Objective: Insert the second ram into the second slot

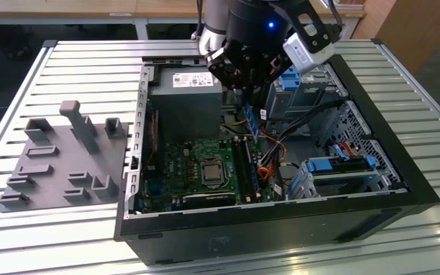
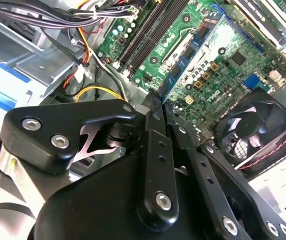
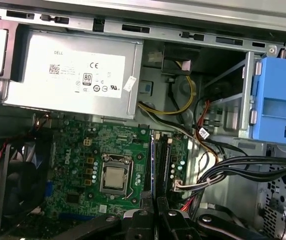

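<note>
Black gripper (image 3: 155, 206): we pinch the thin blue circuit-board ram (image 3: 153, 160) edge-down.
Dark motherboard slots (image 3: 165, 162): beneath it, for straight entry.

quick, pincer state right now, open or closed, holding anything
pincer: closed, holding the second ram

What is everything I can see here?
table: one, silver, slatted, underneath everything
computer case: one, black, open, on table
fixture tray: one, grey, exterior view's left of case
motherboard: one, green, inside case
power supply: one, grey, beside motherboard
fan: one, black, at motherboard's edge
drive bracket: one, blue, inside case
cables: several, black and coloured, inside case
second ram: one, blue, in the gripper, above motherboard
gripper: one, black, shut on second ram
</note>
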Controlling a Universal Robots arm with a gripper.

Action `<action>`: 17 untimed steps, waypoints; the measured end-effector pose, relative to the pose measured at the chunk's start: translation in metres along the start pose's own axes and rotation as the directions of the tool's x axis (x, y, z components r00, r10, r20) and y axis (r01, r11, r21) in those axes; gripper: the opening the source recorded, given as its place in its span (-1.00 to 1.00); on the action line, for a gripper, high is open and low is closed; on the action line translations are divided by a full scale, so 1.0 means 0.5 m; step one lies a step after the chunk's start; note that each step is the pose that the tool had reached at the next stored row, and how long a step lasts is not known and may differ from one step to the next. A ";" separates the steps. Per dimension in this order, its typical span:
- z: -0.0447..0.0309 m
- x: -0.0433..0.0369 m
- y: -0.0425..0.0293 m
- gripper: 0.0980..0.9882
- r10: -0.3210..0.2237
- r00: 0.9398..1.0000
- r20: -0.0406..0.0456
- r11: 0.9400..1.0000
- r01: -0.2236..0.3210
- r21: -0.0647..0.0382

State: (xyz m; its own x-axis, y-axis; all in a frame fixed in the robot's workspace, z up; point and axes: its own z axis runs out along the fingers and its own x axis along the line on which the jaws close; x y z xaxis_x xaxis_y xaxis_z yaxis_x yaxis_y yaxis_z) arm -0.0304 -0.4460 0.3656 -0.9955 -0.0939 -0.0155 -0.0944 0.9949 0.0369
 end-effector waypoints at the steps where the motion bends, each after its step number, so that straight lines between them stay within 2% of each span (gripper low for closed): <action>1: 0.001 0.000 0.000 -0.91 0.002 1.000 0.000 1.000 -0.002 0.000; 17: 0.010 0.000 0.000 -0.91 0.004 1.000 -0.004 1.000 -0.004 0.000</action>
State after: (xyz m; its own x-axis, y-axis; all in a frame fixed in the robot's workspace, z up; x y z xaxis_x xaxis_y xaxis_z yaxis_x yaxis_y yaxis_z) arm -0.0304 -0.4460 0.3608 -0.9959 -0.0899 -0.0110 -0.0902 0.9952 0.0370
